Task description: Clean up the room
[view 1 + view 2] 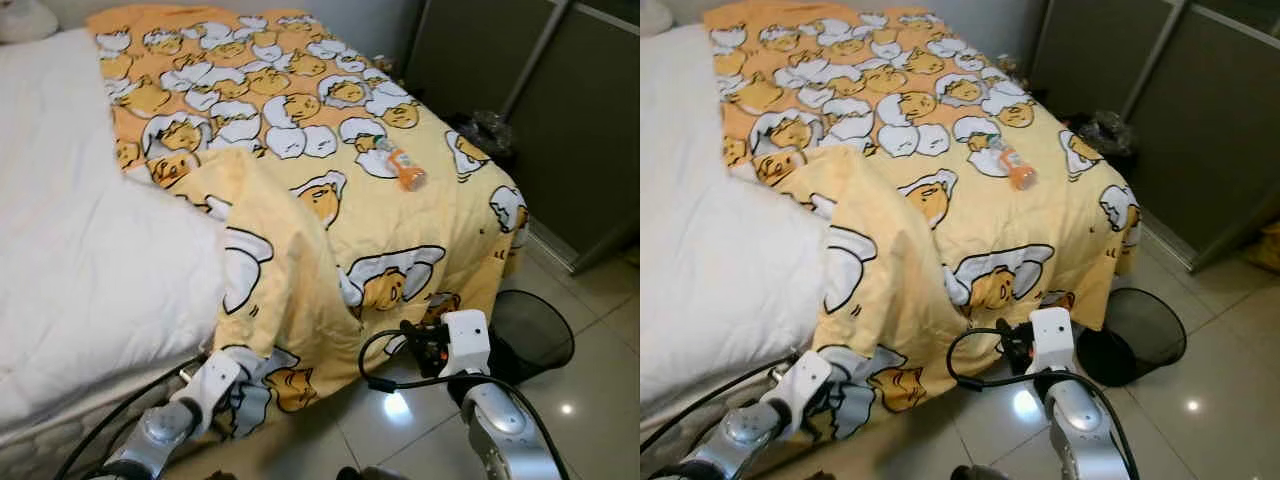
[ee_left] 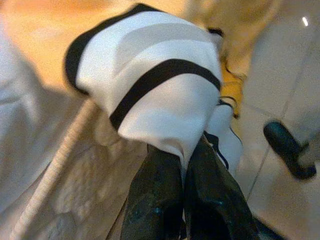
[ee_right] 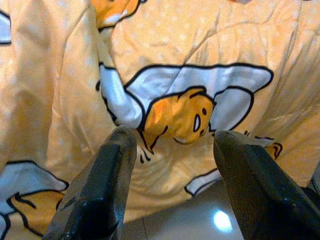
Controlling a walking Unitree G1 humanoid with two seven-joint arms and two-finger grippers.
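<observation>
Standing at the foot of a bed (image 1: 60,300) draped in a yellow quilt (image 1: 300,230) printed with egg characters, folded back at about 9 o'clock over white bedding (image 1: 80,240). Left gripper (image 2: 182,165) low at 7 o'clock, black fingers (image 2: 155,195) pressed together and pinching the hanging hem of the quilt. Right gripper (image 3: 172,150) at 5 o'clock, fingers (image 3: 100,190) spread wide, aimed at the quilt's overhang just above the tiled floor (image 1: 600,380), touching nothing.

Lying on the quilt toward 1 o'clock: an orange plastic bottle (image 1: 402,165), on its side. A dark mesh wastebasket (image 1: 535,330) on the floor at 4 o'clock, just beside the bed corner.

Quilt: likely soft, limp, fairly light but bulky, prone to sag and slide from a shallow pinch. Best taken deep at the hem or corner, both grippers well apart. Bottle: probably light, rigid, smooth, liable to roll on soft cloth if the quilt gets tugged; best gripped across the body.
</observation>
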